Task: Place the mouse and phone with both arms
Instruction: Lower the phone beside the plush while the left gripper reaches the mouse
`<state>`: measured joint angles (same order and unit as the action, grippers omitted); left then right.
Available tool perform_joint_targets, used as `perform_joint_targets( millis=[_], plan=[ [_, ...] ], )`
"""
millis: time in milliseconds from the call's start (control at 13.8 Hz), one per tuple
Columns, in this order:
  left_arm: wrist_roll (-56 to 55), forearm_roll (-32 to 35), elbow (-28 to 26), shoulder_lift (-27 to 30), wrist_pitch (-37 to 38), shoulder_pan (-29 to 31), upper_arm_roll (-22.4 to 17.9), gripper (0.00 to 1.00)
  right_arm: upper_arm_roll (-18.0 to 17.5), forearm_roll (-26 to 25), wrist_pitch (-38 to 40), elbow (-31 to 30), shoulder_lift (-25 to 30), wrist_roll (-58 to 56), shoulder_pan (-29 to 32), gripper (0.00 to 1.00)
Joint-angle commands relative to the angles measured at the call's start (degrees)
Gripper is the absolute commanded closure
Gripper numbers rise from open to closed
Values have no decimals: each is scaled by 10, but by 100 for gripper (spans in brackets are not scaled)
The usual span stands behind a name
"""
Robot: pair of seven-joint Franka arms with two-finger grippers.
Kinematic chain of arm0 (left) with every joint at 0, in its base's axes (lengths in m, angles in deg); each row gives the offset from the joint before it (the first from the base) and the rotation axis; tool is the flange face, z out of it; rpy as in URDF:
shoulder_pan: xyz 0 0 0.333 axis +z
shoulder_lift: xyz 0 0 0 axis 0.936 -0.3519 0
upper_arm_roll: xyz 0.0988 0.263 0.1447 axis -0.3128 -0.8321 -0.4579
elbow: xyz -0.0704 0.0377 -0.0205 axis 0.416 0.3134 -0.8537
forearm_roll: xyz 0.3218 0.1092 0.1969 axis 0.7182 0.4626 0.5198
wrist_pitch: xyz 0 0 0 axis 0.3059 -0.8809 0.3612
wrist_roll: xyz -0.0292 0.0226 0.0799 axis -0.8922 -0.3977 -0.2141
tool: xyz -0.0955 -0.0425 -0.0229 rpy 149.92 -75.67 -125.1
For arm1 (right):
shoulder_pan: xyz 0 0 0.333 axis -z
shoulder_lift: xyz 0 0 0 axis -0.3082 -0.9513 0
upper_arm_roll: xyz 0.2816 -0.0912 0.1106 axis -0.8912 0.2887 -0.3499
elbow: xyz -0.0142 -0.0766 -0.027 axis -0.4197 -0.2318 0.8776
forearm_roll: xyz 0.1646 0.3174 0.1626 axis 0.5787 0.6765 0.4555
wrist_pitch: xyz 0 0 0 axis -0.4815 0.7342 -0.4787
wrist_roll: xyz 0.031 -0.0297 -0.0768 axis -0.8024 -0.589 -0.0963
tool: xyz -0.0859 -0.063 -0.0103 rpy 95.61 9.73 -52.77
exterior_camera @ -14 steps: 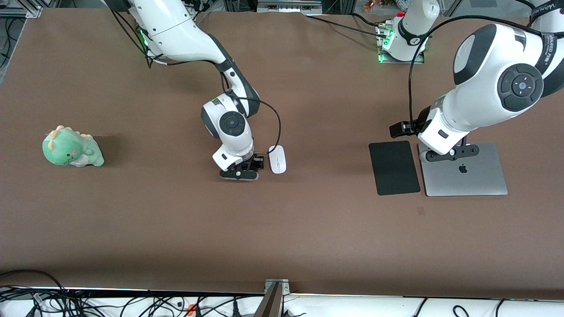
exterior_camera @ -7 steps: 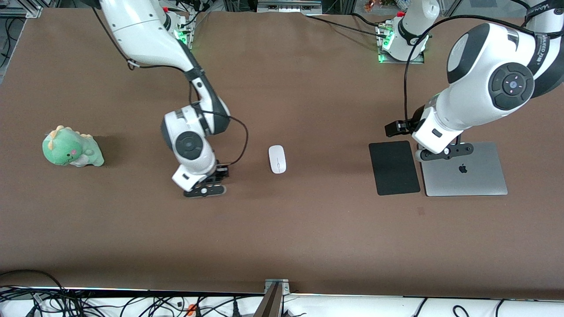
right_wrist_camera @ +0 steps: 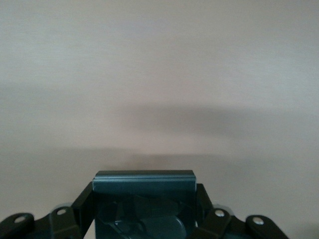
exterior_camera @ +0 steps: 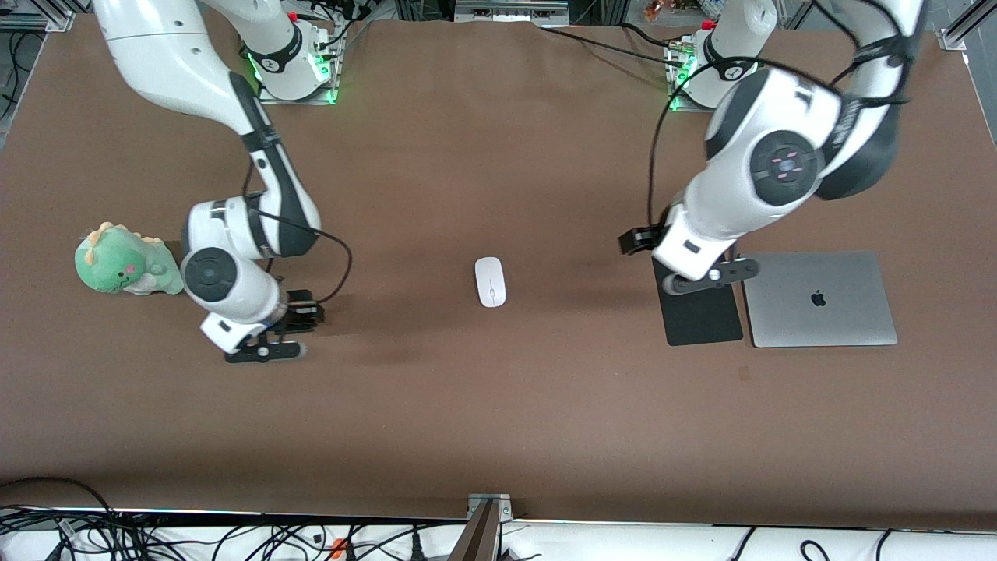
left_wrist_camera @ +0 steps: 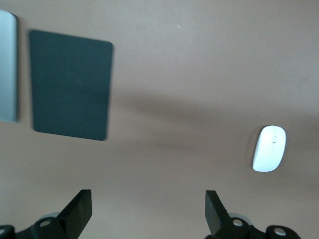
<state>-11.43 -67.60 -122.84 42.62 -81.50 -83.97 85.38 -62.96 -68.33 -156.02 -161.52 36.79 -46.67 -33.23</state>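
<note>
The small white glossy mouse (exterior_camera: pixel 490 281) lies unplaced mid-frame, left gripper (left_wrist_camera: pixel 148 211) spread empty above the table, right gripper (right_wrist_camera: pixel 144 199) clenching the black slab phone (right_wrist_camera: pixel 144 180).

The right arm reaches down over the table, its gripper (exterior_camera: pixel 265 343) clamped on the phone (right_wrist_camera: pixel 143 186). The left arm bends at the elbow, its gripper (exterior_camera: pixel 705 276) hanging with fingers (left_wrist_camera: pixel 79 211) spread wide, holding nothing.
</note>
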Motion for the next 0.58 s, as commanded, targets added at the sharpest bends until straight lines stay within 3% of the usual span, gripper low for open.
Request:
perform_joint_targets(
  millis=[0,217,362,507],
  plan=[
    [-63,-10,6,-38,-21,-48,-2,0,-10,33,-84,-127,71,-49,45,62],
    [-110,-9,7,-84,-69,-112,-2,0,-8,34,-139,-206,107,-51,62,62],
    [-147,-8,7,-124,-133,-139,-2,0,13,34,-189,-264,131,-52,67,62],
    [-183,-2,8,-159,-199,-165,-2,0,15,34,-216,-276,124,-81,74,62]
  ],
)
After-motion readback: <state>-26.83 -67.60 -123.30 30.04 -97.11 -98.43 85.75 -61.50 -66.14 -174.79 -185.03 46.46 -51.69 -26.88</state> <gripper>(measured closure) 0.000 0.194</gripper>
